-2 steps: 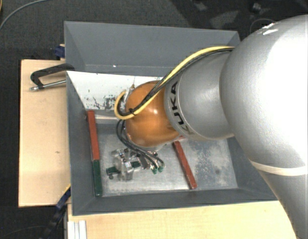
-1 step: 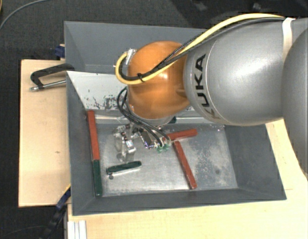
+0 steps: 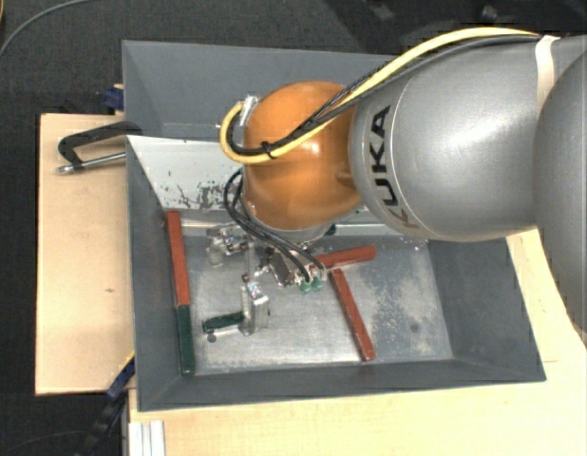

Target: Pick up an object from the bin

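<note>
My gripper [image 3: 238, 279] hangs low over the left-middle of the bin floor, under the orange wrist cover. Its two metal fingers stand apart, one [image 3: 218, 244] toward the back and one [image 3: 256, 310] toward the front, with nothing between them. A small dark green piece [image 3: 220, 327] lies on the floor just left of the front fingertip and seems to touch it. A long stick, red with a dark green front end [image 3: 179, 283], lies along the left wall, left of the gripper.
A red L-shaped bar [image 3: 351, 307] lies to the right of the gripper, one leg running toward the front wall. Bare floor shows at the bin's front middle and right. The arm covers the back right.
</note>
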Robot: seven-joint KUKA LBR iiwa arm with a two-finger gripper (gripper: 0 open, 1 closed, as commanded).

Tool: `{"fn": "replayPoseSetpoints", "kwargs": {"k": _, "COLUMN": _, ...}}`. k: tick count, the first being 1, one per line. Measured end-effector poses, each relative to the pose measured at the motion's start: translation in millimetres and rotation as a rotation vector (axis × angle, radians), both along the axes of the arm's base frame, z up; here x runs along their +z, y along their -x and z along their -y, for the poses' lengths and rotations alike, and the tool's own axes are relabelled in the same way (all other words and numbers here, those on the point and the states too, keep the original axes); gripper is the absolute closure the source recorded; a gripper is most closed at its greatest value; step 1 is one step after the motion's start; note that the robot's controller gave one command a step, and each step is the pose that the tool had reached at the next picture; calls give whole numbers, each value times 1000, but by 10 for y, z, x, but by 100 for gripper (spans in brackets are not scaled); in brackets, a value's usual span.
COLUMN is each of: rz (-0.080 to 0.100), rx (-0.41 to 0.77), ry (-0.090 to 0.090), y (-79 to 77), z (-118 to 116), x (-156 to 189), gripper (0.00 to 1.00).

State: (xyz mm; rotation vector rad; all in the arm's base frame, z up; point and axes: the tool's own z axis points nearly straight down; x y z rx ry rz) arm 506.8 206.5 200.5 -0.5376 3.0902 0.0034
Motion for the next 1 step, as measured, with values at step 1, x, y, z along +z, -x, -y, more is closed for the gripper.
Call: {"fn": "replayPoseSetpoints", "kwargs": {"k": 1, "rz": -9, "rx": 99, "ry": 5, "y": -386, "z": 445, "x": -1344, "gripper": 0}}
